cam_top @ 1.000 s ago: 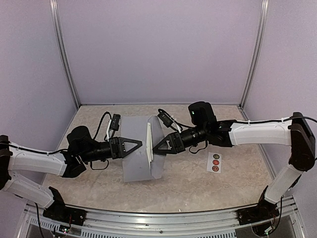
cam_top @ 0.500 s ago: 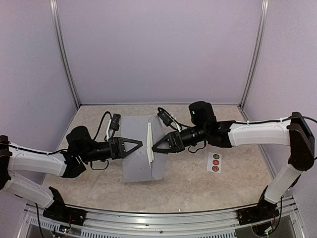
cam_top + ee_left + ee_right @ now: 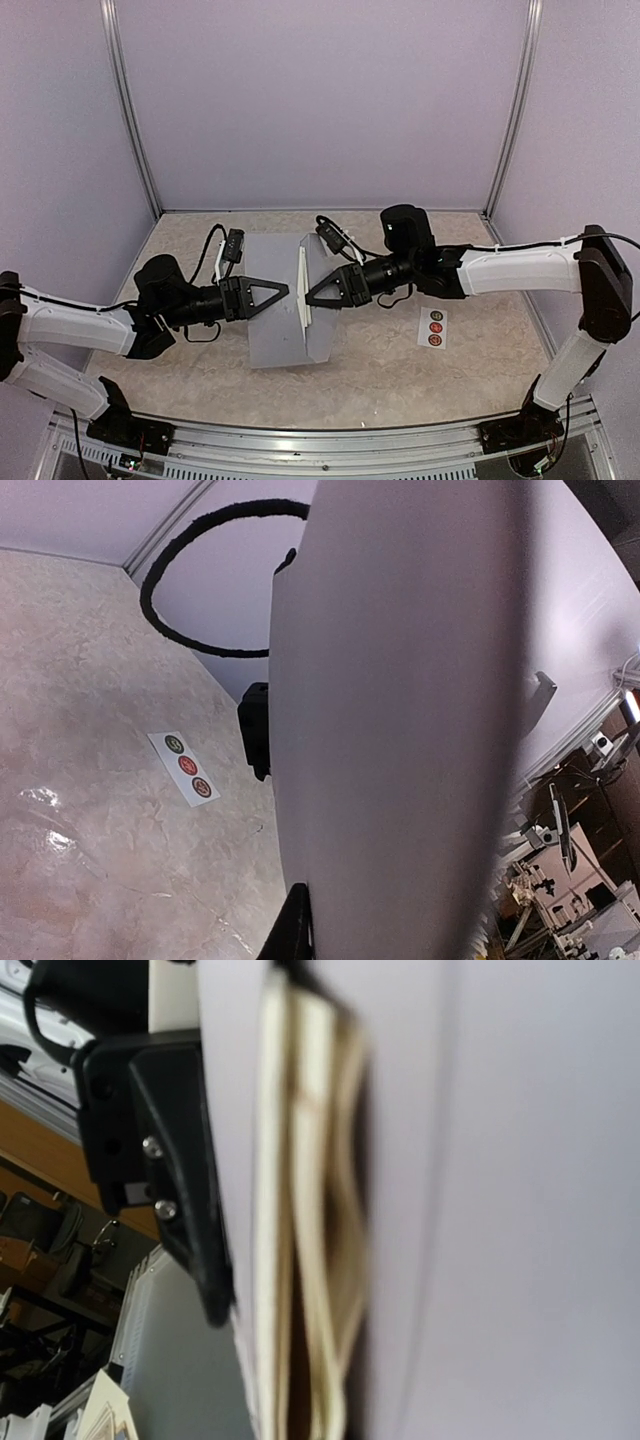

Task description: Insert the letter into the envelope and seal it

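The right gripper (image 3: 311,297) now has its jaws closed, where a second ago they stood a little apart. Its tip has crept slightly leftward onto the white edge of the letter (image 3: 302,285). Whether it pinches the letter alone or a wall of the envelope (image 3: 272,335) with it, I cannot tell. The left gripper (image 3: 283,291) reaches the envelope's left half from the other side. Its wrist view is filled by grey-blue paper, and I cannot tell whether its jaws clamp the paper or have slackened.

The envelope hangs between the two arms above the middle of the bench (image 3: 400,385), which barely differs from half a second ago. In the right wrist view the letter's folded cream layers sit between grey walls, so it looks at least partly inside. My guess is that the fresh pinch is meant to push it deeper or to steady it. The flap looks open and sealing is not yet done.

The sticker strip (image 3: 435,327) lies on the marbled beige bench to the right, well apart from the envelope. Lavender walls and aluminium posts enclose the space.
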Motion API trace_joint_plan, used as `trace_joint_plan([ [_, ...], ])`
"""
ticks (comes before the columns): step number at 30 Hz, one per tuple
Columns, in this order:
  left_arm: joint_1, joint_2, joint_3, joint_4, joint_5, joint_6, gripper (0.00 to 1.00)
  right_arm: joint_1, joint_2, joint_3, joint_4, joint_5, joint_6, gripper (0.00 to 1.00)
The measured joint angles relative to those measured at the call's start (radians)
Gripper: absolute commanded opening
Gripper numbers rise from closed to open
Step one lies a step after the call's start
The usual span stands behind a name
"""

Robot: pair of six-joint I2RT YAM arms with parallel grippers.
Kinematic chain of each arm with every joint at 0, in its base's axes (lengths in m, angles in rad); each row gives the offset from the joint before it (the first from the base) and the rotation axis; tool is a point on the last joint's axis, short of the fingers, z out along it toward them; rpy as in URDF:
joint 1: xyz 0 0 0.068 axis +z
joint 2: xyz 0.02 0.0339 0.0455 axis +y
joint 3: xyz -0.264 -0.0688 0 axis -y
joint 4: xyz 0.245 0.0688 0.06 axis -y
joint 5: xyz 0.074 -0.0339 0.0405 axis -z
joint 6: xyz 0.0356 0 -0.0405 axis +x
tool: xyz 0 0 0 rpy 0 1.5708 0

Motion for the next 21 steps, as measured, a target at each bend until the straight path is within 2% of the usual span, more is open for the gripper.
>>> trace_joint_plan([
  [5, -0.002, 0.011, 0.000, 0.006, 0.000, -0.005, 0.11, 0.008, 0.014, 0.000, 0.014, -0.002, 0.000, 0.00],
  [8, -0.003, 0.018, 0.000, 0.010, 0.000, -0.008, 0.00, 0.008, 0.018, 0.000, 0.018, -0.002, 0.003, 0.00],
  [12, -0.002, 0.024, 0.000, 0.011, -0.012, -0.010, 0.00, 0.008, 0.018, 0.002, 0.013, 0.003, -0.001, 0.00],
  [14, -0.001, 0.024, -0.003, 0.008, -0.020, -0.010, 0.00, 0.008, 0.012, 0.002, -0.001, 0.022, -0.009, 0.16],
  [18, 0.007, 0.016, -0.011, -0.024, -0.045, -0.005, 0.00, -0.005, -0.047, -0.016, -0.056, 0.104, -0.026, 0.61],
  [20, 0.008, 0.008, -0.011, -0.071, -0.073, 0.005, 0.00, -0.032, -0.118, -0.047, -0.096, 0.170, -0.040, 0.76],
  [21, 0.008, 0.007, -0.010, -0.098, -0.089, 0.010, 0.00, -0.051, -0.151, -0.060, -0.117, 0.208, -0.043, 0.79],
])
